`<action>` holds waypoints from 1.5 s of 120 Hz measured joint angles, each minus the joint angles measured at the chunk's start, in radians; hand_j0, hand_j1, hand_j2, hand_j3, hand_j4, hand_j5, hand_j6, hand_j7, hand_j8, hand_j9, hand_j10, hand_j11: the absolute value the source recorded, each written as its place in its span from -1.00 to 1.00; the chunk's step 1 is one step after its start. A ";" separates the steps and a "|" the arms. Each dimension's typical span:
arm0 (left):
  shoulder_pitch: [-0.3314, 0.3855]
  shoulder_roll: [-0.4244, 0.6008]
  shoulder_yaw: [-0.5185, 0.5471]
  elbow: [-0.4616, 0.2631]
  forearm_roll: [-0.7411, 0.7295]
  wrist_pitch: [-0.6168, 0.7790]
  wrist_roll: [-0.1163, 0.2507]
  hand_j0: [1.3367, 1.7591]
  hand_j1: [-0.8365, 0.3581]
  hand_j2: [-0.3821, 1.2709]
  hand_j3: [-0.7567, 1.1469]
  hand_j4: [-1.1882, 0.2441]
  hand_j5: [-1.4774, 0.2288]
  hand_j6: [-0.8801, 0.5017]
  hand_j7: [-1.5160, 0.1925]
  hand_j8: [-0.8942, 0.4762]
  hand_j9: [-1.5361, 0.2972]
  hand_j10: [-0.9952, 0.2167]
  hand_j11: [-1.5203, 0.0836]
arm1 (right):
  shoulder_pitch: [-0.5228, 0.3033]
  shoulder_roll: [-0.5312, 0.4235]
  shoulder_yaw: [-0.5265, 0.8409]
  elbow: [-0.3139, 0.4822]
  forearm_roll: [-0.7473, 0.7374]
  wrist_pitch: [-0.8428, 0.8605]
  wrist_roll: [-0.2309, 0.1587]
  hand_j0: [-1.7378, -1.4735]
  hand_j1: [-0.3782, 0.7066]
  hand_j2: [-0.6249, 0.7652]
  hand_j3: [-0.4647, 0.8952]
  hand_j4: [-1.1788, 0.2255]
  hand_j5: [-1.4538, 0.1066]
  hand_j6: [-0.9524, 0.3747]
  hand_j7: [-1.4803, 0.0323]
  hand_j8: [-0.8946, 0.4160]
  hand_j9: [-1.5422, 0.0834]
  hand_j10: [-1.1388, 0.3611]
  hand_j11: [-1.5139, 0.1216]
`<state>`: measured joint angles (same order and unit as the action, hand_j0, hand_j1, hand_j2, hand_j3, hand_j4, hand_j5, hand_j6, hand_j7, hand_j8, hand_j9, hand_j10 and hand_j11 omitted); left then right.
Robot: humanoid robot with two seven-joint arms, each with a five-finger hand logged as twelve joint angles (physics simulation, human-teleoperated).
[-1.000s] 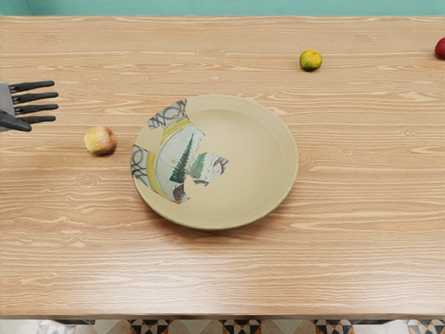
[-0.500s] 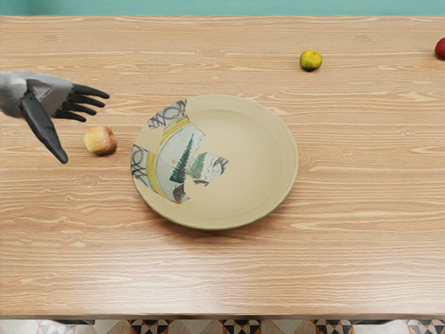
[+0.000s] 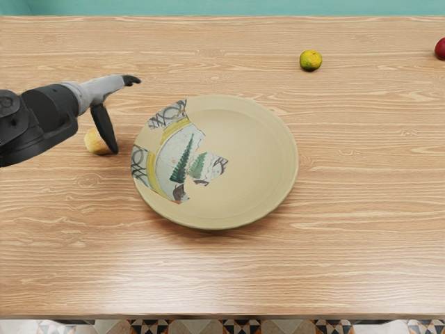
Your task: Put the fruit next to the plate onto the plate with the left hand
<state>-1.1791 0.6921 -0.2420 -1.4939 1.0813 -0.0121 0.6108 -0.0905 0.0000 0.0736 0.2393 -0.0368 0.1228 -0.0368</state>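
A yellow-red apple (image 3: 91,141) lies on the wooden table just left of the plate (image 3: 257,156). The plate is a wide tan dish with a painted tree pattern on its left side. My left hand (image 3: 115,108) reaches in from the left edge and hovers over the apple. Its thumb (image 3: 106,130) hangs down in front of the fruit and hides its right half, while the other fingers (image 3: 128,80) stretch to the right. The hand is open and holds nothing. The right arm is out of view.
A yellow-green fruit (image 3: 311,60) sits on the far side of the table, to the right. A red fruit (image 3: 441,48) shows at the right edge. The table's front edge runs along the bottom of the picture.
My left arm has swung in from the left edge. The hand has moved right, over the apple, with its thumb now in front of it. The apple and plate have not moved.
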 joint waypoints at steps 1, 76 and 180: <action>0.000 0.000 0.004 0.001 0.004 0.001 0.000 0.52 0.83 -0.52 -0.20 0.54 0.61 0.15 0.65 0.18 0.56 0.51 0.77 | 0.000 0.000 0.000 0.000 0.000 0.000 0.000 -0.40 -0.91 -0.11 -0.32 0.66 0.84 0.41 0.93 0.34 0.87 0.50 0.83; 0.082 -0.126 0.153 0.217 0.211 0.128 0.000 0.52 0.68 -0.50 -0.20 0.44 0.50 0.04 0.54 0.07 0.46 0.38 0.65 | 0.000 0.000 0.000 0.000 0.000 0.003 0.000 -0.40 -0.91 -0.11 -0.32 0.66 0.84 0.41 0.93 0.34 0.87 0.50 0.83; 0.087 -0.151 0.237 0.263 0.226 0.134 0.000 0.52 0.16 -0.41 -0.20 -0.04 0.16 -0.03 0.17 0.03 0.08 0.13 0.20 | 0.000 0.000 0.000 0.000 0.000 0.003 0.000 -0.40 -0.91 -0.11 -0.32 0.66 0.84 0.41 0.93 0.34 0.87 0.50 0.83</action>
<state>-1.0921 0.5411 -0.0050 -1.2313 1.3071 0.1216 0.6110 -0.0905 0.0000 0.0740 0.2393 -0.0368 0.1258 -0.0368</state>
